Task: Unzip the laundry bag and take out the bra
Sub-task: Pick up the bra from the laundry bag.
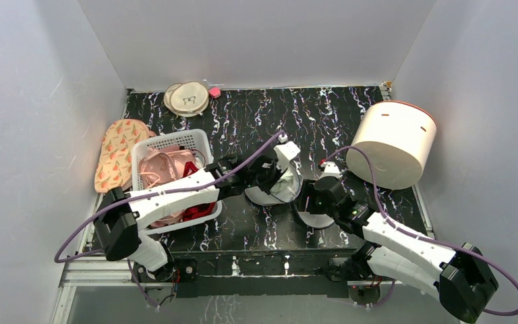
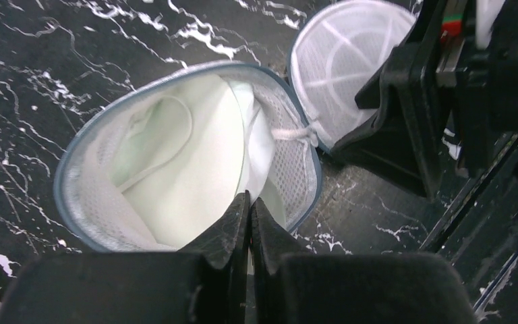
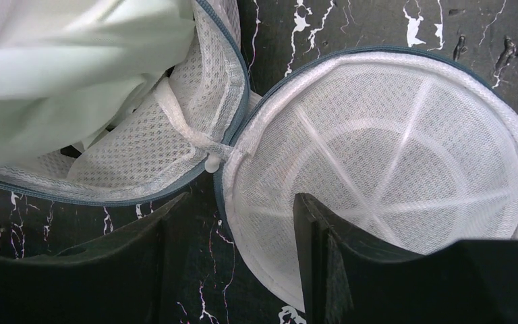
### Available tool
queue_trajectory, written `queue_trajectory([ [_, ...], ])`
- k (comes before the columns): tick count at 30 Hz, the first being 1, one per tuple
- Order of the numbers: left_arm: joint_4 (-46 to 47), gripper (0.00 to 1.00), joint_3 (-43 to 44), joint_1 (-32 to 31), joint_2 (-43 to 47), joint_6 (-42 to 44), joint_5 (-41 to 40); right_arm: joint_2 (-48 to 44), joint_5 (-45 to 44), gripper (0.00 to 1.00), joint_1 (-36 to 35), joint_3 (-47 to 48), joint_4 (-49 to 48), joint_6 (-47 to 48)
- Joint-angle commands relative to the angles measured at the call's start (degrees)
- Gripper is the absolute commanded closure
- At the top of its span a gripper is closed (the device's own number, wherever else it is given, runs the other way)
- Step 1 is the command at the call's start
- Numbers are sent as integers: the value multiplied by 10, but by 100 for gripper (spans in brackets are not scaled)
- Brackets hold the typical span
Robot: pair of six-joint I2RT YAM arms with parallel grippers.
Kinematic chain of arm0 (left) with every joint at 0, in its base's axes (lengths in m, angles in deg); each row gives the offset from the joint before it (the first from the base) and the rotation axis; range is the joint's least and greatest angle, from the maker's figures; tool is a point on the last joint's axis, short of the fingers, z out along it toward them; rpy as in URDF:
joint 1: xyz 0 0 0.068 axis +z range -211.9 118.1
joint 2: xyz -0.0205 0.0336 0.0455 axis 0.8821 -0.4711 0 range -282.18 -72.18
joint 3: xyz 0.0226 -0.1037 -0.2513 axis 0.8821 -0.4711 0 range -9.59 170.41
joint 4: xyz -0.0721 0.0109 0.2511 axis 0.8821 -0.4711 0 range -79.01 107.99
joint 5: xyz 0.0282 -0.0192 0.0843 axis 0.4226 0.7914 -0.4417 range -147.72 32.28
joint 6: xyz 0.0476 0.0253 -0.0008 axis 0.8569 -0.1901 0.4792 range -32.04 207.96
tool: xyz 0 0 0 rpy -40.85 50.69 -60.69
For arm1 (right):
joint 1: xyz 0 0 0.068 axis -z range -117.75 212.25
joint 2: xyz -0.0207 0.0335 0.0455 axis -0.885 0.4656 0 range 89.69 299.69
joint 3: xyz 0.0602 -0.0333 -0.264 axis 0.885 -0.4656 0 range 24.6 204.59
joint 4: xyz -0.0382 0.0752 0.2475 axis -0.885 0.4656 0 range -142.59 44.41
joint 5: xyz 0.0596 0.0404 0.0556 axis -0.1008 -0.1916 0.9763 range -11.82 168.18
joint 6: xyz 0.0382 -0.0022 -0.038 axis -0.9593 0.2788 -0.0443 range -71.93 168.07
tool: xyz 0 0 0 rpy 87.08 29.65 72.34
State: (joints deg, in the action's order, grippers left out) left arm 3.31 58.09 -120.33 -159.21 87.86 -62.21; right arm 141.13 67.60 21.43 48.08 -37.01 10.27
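Left wrist: bra [image 2: 175,169] against left tool [image 2: 248,198]

Plain grey walls [image 1: 256,40] enclose a black marbled tabletop [image 1: 256,121].

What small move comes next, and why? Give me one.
Probably raise the left end effector a little: its jaws are shut over the bra in the unzipped laundry bag, so a short lift would show whether fabric comes. The right end effector stands open astride the empty half's rim.
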Motion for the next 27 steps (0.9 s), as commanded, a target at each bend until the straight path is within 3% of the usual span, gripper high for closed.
queue_trajectory([
  [1, 34, 100, 19, -4, 54, -20, -37, -19, -17, 46, 0, 16, -22, -1],
  [27, 47, 100, 107, -4, 131, -3, -118, 6, -18, 45, 1, 16, -33, 4],
])
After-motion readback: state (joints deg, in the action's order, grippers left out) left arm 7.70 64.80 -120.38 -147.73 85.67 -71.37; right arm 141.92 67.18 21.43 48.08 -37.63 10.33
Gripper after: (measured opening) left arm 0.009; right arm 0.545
